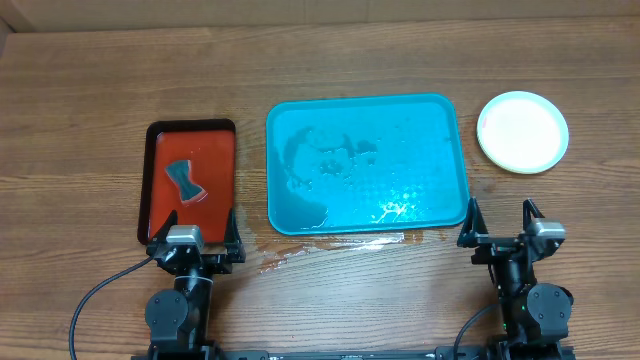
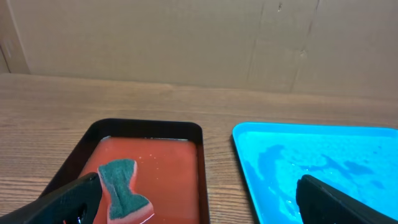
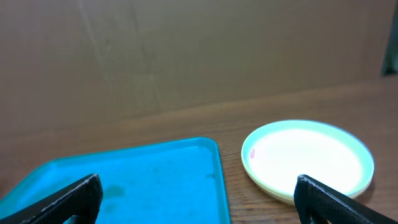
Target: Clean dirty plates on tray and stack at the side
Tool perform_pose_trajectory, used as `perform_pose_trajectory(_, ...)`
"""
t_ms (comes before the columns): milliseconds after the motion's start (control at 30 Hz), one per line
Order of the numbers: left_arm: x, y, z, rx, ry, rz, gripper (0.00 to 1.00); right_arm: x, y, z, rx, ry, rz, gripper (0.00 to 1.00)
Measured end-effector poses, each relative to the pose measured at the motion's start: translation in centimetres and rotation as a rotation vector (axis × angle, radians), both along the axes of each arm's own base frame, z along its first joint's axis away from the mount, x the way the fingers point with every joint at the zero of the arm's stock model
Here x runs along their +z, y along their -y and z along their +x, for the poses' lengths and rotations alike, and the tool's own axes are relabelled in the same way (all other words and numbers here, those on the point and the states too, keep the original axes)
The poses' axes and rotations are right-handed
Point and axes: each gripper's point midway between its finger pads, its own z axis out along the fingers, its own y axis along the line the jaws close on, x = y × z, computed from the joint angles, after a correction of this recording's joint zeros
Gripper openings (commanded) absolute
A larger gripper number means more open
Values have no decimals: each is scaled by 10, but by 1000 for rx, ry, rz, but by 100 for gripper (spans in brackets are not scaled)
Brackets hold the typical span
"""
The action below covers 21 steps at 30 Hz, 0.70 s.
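Left fingers are standing wide apart and gripping nothing; the left gripper is hovering above the table by the red tray's near edge, facing forward. Right fingers are likewise spread wide and empty, with the right gripper hovering by the blue tray's near right corner.

Ahead of the left gripper, the sponge is lying loose in the red tray, which is sitting just left of the tray. The tray is carrying no plate, only wet patches and droplets. A little water is pooling on the table at its near edge.

The plates are sitting on the bare wood just right of the tray's far corner. The right wrist view is showing a greenish rim and layered edges, so this is reading as a stack; the count cannot be told. A small reddish mark is showing on the top plate near its left rim.

Judgement: the stacking step is looking finished and both arms are looking parked. If that mark is residue, the next move is calling for the left gripper to close on the sponge while the right steadies the plate
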Motion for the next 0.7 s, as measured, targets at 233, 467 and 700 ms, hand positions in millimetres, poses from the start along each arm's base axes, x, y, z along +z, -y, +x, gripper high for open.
perform_pose_trajectory(233,0,0,0,0,0,0,99,-1,-7,0,40,2,-106,100)
perform_pose_trajectory(467,0,0,0,0,0,0,100,-1,-7,0,42,3,-125,100)
perform_pose_trajectory(700,0,0,0,0,0,0,100,-1,-7,0,43,4,-130,100)
